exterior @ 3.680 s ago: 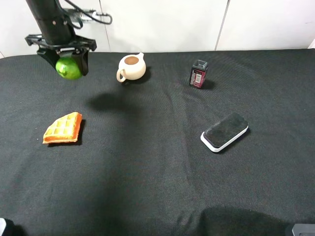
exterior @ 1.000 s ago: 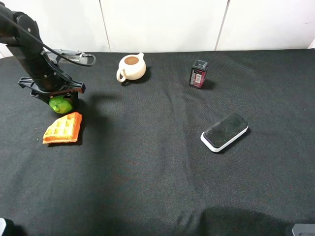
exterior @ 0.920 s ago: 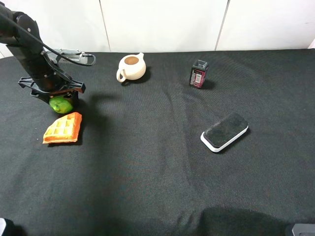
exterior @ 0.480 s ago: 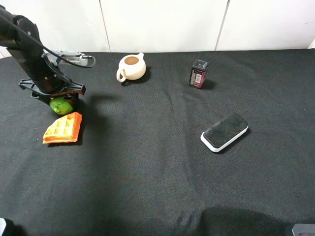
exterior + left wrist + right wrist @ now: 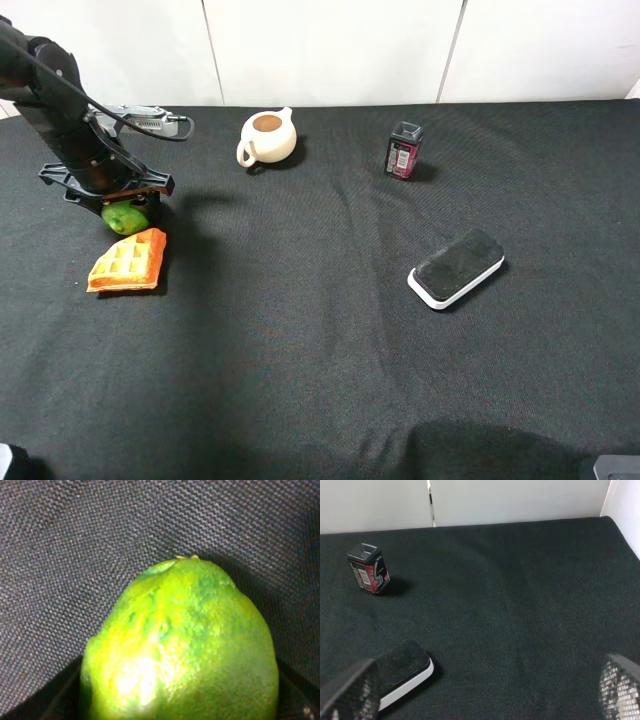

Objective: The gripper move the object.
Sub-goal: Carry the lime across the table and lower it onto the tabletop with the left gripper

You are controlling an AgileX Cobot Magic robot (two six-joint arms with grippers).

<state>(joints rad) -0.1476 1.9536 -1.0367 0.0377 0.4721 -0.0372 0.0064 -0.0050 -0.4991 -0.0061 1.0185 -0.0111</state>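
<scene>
**Lime Held Low Beside the Waffle**

The left gripper (image 5: 125, 212) is clamped on the lime (image 5: 124, 217) – its dark fingers sit on either side of the glossy green fruit, down close to the black cloth (image 5: 300, 340). In the left wrist view the lime (image 5: 185, 645) fills most of the picture with the weave of the cloth right behind it (whether the fruit actually touches the cloth cannot be told). From above, the lime sits at the far left of the table, just beyond the far edge of the orange waffle piece (image 5: 128, 260). The cream teapot (image 5: 267, 137) stands well apart, farther back and towards the middle.

The right gripper (image 5: 485, 700) stands wide and holds nothing – one fingertip shows at each lower corner of its wrist view. Ahead of it are a small dark container (image 5: 368, 568), upright, and a black-topped block (image 5: 402, 672) with a white base.
</scene>
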